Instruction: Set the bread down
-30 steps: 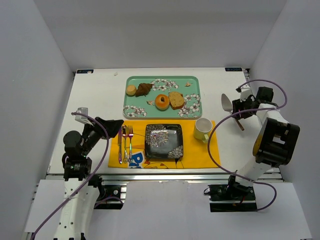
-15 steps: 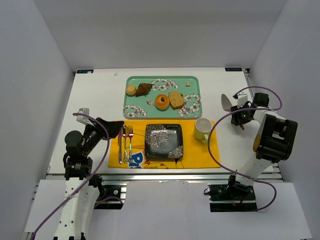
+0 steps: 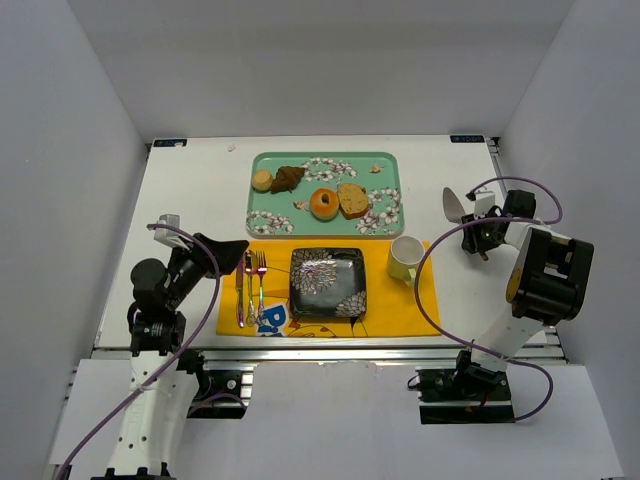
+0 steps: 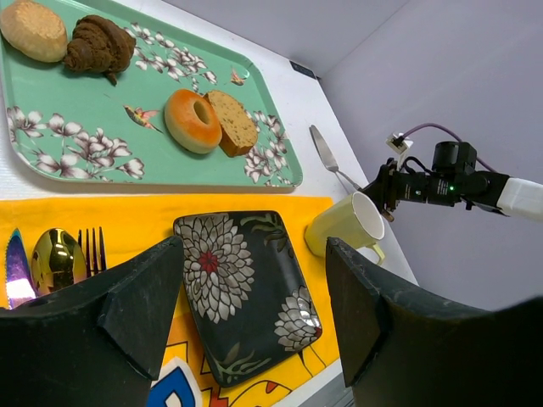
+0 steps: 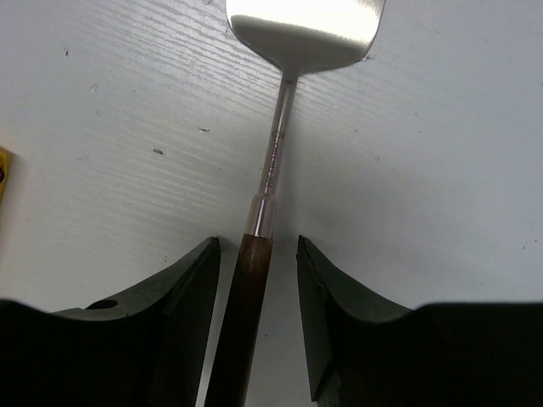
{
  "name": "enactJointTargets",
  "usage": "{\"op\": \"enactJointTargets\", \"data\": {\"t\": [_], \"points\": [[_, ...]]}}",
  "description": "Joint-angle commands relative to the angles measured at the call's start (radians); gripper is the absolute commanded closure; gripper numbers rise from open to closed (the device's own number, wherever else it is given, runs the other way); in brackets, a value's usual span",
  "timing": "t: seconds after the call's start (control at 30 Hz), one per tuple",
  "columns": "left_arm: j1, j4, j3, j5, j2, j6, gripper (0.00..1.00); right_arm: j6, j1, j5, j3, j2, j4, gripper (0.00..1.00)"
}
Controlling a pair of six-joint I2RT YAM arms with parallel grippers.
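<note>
Left gripper (image 3: pixel 232 248) unchanged: fingers spread, empty, at left edge of yellow placemat (image 3: pixel 400 308). Dark brown croissant-like bread (image 3: pixel 288 178) untouched on teal floral tray (image 3: pixel 251 196). Right gripper (image 5: pixel 254 254) has dropped over wooden-handled metal spatula (image 5: pixel 273 153) — jaws unclenched, straddling handle. Likely tool grasp next, scoop later.

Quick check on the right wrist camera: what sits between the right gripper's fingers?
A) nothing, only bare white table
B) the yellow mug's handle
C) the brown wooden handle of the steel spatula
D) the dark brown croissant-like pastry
C: the right gripper straddles the brown wooden handle of the steel spatula, with a gap showing on each side of it.
</note>
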Motion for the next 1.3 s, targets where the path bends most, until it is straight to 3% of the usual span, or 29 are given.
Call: {"op": "enactJointTargets", "data": {"t": [0.0, 1.27], "points": [[-0.005, 0.020, -0.006, 0.014, 0.000, -0.001, 0.23, 0.021, -0.003, 0.021, -0.022, -0.011, 0.049, 0.53], [-0.005, 0.006, -0.005, 0.012, -0.032, -0.010, 0.23, 0.094, -0.003, 0.038, -0.091, -0.125, 0.129, 0.57]]}}
